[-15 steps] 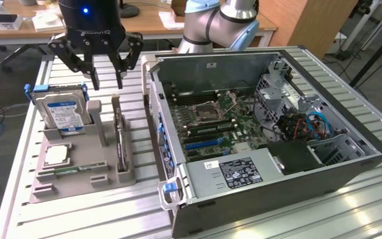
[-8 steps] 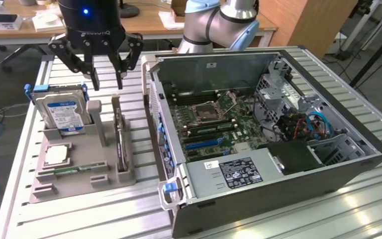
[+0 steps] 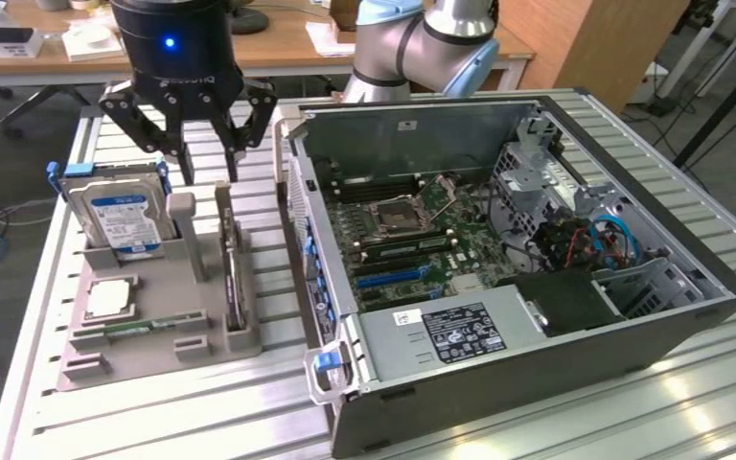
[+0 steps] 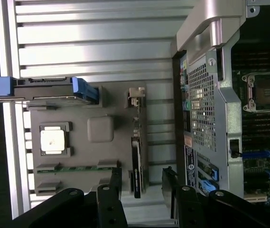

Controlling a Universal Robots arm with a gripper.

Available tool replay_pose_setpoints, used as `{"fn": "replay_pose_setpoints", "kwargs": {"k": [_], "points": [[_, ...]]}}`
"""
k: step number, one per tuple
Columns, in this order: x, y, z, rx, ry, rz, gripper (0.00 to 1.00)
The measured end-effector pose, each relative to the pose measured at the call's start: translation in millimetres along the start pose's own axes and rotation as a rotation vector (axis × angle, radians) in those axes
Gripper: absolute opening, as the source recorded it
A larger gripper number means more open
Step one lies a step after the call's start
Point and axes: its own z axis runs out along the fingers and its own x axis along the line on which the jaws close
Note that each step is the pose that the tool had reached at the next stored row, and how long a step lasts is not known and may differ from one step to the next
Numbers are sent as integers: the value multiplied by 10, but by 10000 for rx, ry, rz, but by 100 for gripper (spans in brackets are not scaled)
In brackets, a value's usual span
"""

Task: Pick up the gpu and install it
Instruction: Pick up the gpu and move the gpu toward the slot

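I am hanging my claw above the far end of the grey holder, pointing straight down at it, with my arm bending in from behind the computer case. I am holding my fingers about half open and gripping nothing; a blue light is glowing on the black body above them.

The gpu is standing on its long edge in a slot along the side of the holder nearest the case, apart from my fingertips and lower than them. Through the wrist view I am looking down on the gpu as a thin dark strip, and it is lying in the gap between my two fingers, with my claw lined up over one end of it.

The card is showing me only its edge, so I cannot make out its broad face, and its lower part is sitting sunk in the slot. The hard drive is standing upright in the holder on the exterior view's left, and the CPU chip is lying flat in front of it. In the wrist view the hard drive is showing just its top edge with blue tabs. My arm's upper part is running out past the picture's edge. The holder and the case are both resting on the slatted metal table.
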Motion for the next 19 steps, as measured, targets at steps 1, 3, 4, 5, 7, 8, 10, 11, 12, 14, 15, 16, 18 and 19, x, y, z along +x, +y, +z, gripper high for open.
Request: {"fn": "replay_pose_setpoints", "kwargs": {"k": [1, 3, 4, 5, 7, 8, 10, 11, 12, 14, 15, 16, 18, 19], "points": [[0, -1, 11, 0, 0, -1, 47], [0, -1, 14, 1, 1, -1, 47], [0, -1, 13, 2, 2, -1, 47], [0, -1, 14, 1, 1, -1, 47], [0, -1, 14, 0, 0, -1, 47], [0, -1, 14, 0, 0, -1, 47], [0, -1, 15, 0, 0, -1, 54], [0, -1, 15, 0, 0, -2, 60], [0, -1, 14, 0, 0, -1, 60], [0, -1, 15, 0, 0, -1, 66], [0, -1, 16, 0, 0, -1, 66], [0, -2, 27, -6, -4, -1, 66], [1, -4, 55, -14, 1, -1, 66], [1, -6, 74, -20, -1, 0, 66]]}}
